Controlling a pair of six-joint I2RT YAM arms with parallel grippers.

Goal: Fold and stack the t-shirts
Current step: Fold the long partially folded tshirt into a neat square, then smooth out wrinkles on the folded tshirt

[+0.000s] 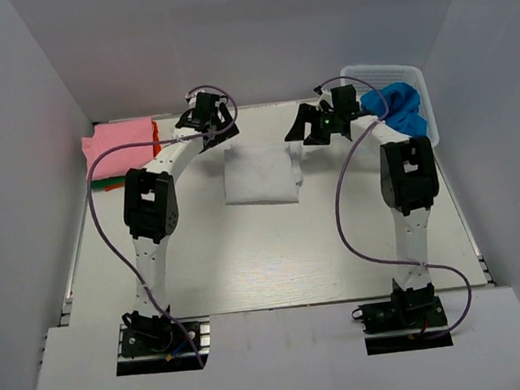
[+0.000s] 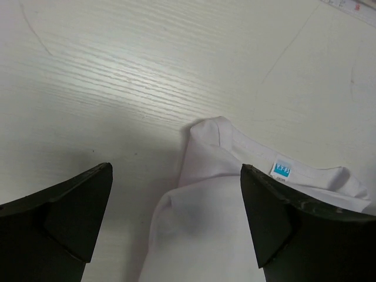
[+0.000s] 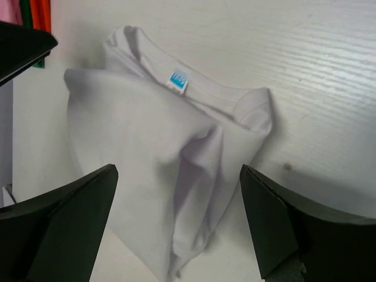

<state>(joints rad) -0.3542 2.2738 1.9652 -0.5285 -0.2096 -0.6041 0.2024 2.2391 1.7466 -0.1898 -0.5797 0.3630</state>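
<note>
Viewed from overhead, the pale wood-grain surface [image 1: 249,270] is carrying a plain white cloth t-shirt [image 1: 260,176], which is lying loosely folded just past centre toward 12 o'clock. The left end effector [image 2: 176,173] is hovering at the shirt's 10 o'clock corner. Its black fingers [image 2: 70,217] are standing wide apart and gripping nothing. Its camera is showing the collar edge and a small blue neck label [image 2: 282,169] lying flat on the cloth. The right end effector [image 3: 178,173] is hanging at the shirt's 2 o'clock corner, its jaws likewise spread wide and holding nothing. Beneath it the white cloth is bunching into soft ridges.

Farther back, at 10 o'clock, a folded pink t-shirt [image 1: 124,139] is sitting on an orange-red one [image 1: 101,172]. A green strip [image 1: 102,183] under them is probably a third shirt, though little of it is showing. At 2 o'clock a white plastic lattice basket [image 1: 382,71] is holding a crumpled bright blue t-shirt [image 1: 397,108], which is lying inside the rim.
</note>
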